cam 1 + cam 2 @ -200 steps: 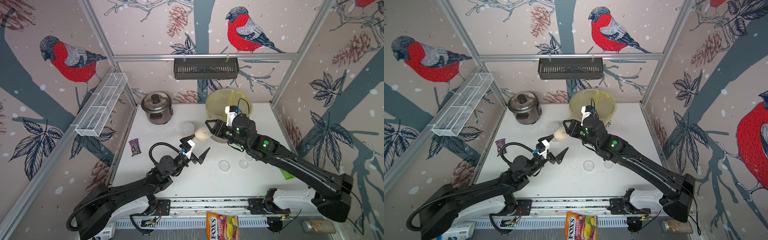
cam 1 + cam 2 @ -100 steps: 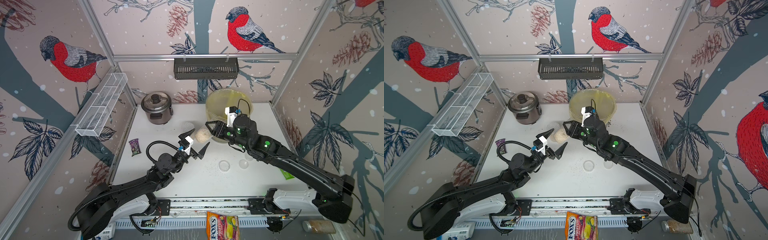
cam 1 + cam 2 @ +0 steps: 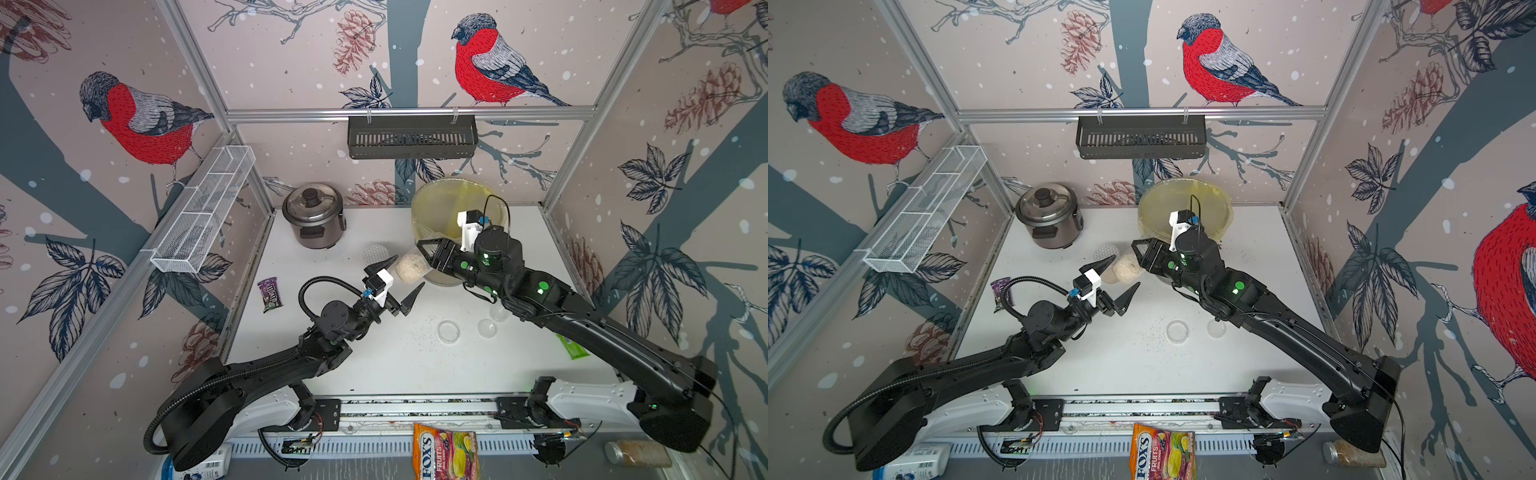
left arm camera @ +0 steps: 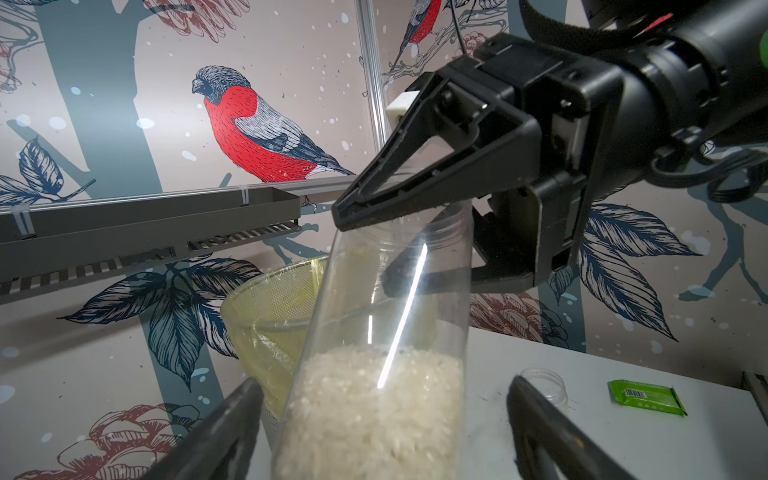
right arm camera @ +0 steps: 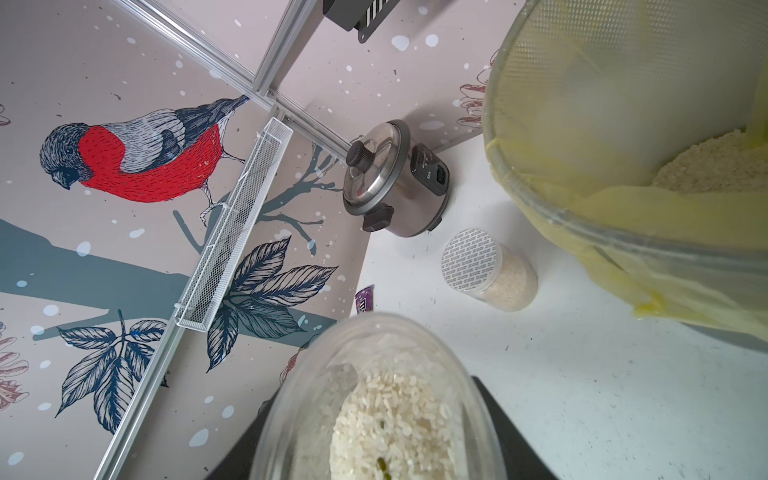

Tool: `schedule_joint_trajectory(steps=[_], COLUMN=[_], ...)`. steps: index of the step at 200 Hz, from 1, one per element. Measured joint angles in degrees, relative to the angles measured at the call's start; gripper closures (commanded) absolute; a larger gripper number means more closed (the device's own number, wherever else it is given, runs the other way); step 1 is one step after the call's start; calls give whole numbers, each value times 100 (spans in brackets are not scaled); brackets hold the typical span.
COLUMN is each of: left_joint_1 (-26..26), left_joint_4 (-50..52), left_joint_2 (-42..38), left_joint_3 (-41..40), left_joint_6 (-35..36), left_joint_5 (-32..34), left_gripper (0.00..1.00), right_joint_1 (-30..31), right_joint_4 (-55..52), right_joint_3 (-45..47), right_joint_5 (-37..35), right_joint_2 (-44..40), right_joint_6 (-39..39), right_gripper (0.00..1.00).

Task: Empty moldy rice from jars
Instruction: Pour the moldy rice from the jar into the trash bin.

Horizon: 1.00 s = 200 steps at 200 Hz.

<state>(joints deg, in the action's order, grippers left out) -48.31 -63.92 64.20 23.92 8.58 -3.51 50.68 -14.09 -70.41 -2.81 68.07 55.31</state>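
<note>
The right pincer grips a tilted clear jar by its upper end above the bench. The left pincer, wide open and empty, flanks the jar's base without touching it. The moldy rice lies at that lower end. An off-centre squeeze could knock the jar loose, spilling grains short of the yellow-bagged bin behind the right pincer.

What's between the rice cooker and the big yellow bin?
A rice jar with a silver dotted lid stands between the rice cooker and the bin, touching neither, clearest in the right wrist view.
</note>
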Motion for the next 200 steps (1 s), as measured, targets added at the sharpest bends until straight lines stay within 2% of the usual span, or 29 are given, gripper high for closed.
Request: schedule_joint_trajectory(steps=[86, 120, 154, 172, 200], left_joint_1=[7, 20, 28, 39, 50], left_joint_4=[37, 37, 42, 39, 83], left_joint_2=[175, 195, 245, 238, 240], left_joint_3=[129, 144, 170, 170, 173], left_joint_6=[-20, -26, -96, -114, -111], left_joint_5=[-92, -96, -101, -101, -197], left_gripper=[12, 20, 20, 26, 29], right_joint_1=[-7, -7, -7, -7, -7], right_joint_4=[39, 72, 81, 90, 87], right_joint_3=[109, 127, 149, 168, 179], right_joint_5=[125, 127, 127, 127, 129], right_joint_2=[-118, -142, -168, -173, -173], right_joint_6=[2, 2, 2, 2, 0], right_gripper=[69, 69, 69, 69, 69])
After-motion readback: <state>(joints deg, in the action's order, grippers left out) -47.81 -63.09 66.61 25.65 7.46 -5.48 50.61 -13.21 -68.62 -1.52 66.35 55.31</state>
